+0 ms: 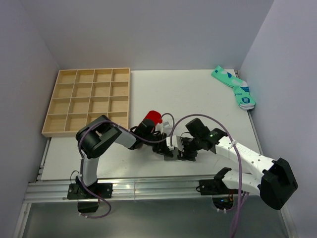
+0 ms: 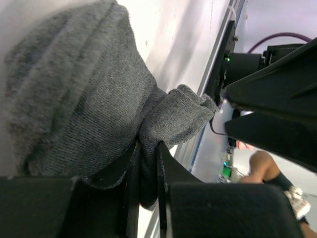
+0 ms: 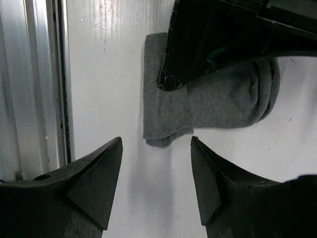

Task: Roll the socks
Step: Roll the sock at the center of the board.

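The dark grey sock (image 2: 74, 94) lies on the white table, its end bunched into a fold. My left gripper (image 2: 147, 163) is shut on that fold, with fabric pinched between its fingers. In the right wrist view the grey sock (image 3: 218, 101) lies just beyond my open right gripper (image 3: 155, 144), with the left gripper's black body over its top. The right gripper is empty and its tips do not touch the sock. In the top view both grippers, the left (image 1: 166, 148) and the right (image 1: 185, 151), meet near the table's front middle and hide the grey sock. The red sock (image 1: 152, 117) lies just behind them.
A wooden compartment tray (image 1: 86, 101) sits at the back left. Mint-green patterned socks (image 1: 235, 87) lie at the back right corner. An aluminium rail (image 3: 34, 84) runs along the table's near edge, close to the right gripper.
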Controlling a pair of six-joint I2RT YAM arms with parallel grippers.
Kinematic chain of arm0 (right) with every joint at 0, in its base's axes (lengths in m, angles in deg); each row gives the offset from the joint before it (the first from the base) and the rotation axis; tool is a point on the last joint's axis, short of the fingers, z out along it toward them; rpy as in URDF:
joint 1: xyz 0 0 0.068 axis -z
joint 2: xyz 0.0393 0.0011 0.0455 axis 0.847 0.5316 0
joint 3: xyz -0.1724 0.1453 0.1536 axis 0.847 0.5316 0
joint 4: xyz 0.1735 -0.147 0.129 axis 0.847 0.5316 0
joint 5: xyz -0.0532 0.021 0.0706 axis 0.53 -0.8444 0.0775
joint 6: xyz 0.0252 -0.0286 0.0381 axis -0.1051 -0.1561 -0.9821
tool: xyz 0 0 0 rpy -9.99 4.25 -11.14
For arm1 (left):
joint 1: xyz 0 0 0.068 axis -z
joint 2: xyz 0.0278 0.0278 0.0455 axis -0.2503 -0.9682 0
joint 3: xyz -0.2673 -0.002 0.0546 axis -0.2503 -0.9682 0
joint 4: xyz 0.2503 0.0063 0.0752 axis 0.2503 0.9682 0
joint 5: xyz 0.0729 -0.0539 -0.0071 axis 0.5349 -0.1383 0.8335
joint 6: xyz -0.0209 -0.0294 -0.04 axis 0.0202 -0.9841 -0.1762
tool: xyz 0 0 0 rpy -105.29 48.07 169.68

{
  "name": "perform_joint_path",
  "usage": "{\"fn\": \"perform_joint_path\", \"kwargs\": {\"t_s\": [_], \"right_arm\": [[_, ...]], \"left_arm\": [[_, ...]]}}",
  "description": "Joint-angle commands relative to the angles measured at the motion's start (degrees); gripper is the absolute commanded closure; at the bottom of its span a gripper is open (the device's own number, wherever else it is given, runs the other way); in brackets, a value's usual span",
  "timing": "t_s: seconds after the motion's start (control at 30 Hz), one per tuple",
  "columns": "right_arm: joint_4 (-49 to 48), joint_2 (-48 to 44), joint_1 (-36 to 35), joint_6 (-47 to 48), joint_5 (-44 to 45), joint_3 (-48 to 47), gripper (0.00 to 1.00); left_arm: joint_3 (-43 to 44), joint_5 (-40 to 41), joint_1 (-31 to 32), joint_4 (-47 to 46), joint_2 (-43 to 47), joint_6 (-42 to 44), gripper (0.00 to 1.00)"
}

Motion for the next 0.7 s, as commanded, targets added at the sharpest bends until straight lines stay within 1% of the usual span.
{"fn": "perform_joint_path", "kwargs": {"t_s": [0.0, 0.17, 0.47, 0.67], "right_arm": [[-5.95, 0.2, -2.55, 1.19, 2.77, 1.35, 0.35], [-11.3, 2.93, -5.36, 1.45, 6.64, 3.98, 0.35], [-16.32, 6.79, -7.91, -0.48, 8.4, 5.48, 0.36], [-18.87, 10.92, -8.0, -2.58, 7.87, 4.52, 0.4]], "left_arm": [[0.58, -2.38, -0.86, 6.26, -2.72, -0.07, 1.0], [1.63, -2.74, -1.74, 8.18, -3.86, 0.02, 1.0], [2.51, -3.44, -2.09, 8.28, -5.27, -0.07, 1.0], [3.04, -2.47, -2.27, 9.07, -4.83, 0.37, 1.0]]}}
